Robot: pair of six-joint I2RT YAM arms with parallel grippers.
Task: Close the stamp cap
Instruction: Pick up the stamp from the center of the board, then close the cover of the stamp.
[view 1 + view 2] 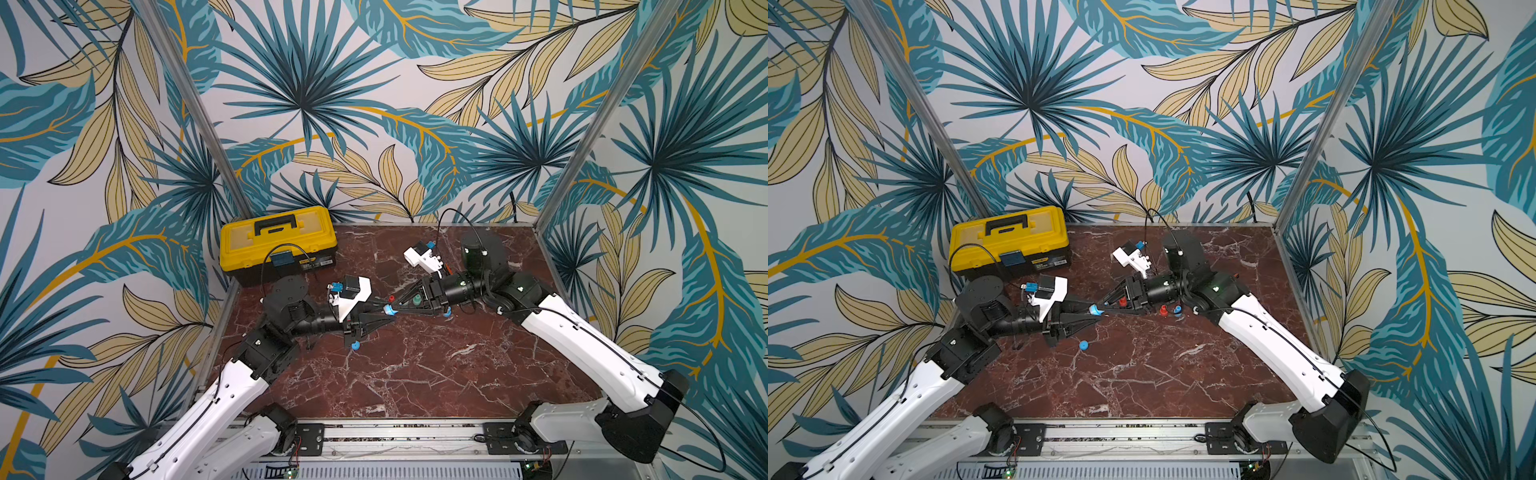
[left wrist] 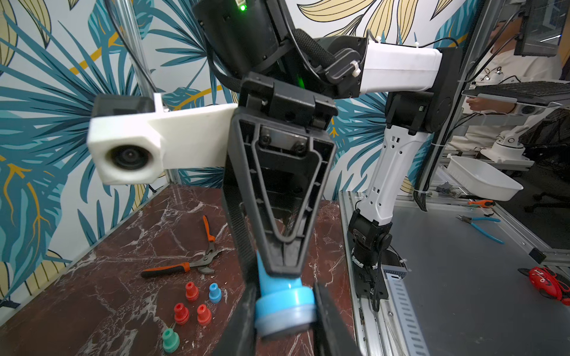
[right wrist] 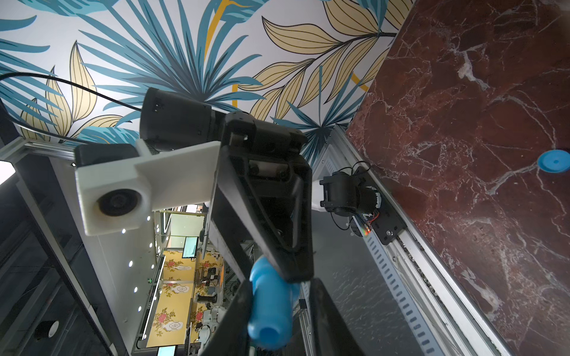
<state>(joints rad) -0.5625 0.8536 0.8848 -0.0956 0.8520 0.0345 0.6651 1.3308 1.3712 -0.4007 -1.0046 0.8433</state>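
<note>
Stamp (image 1: 389,309), blue, is hanging clear of the worktop (image 1: 415,374) above its middle, lying sideways between the two arms. The left gripper (image 2: 284,289) is pinching the wide round end, jaws drawn in tight, both pads (image 2: 324,311) pressing against its rim. That end is showing a paler, cloudy band at its face, and whether this is a cap I cannot tell. The right gripper (image 3: 279,286) is reaching in from the opposite side, its jaws standing narrow around the slim handle. One finger is touching the handle and a sliver of background is showing beside the other in the right wrist view, so whether it is truly gripping I cannot tell. A loose blue cap (image 1: 1084,345) is lying flat on the worktop just in front of the left gripper, left of centre. Five small coloured stamps (image 2: 181,313), red, blue and green, are standing in a cluster on the worktop beneath the right gripper, with orange-handled pliers (image 2: 172,268) lying just beyond them. A yellow toolbox (image 1: 277,245) is sitting shut in the back left corner of the worktop
</note>
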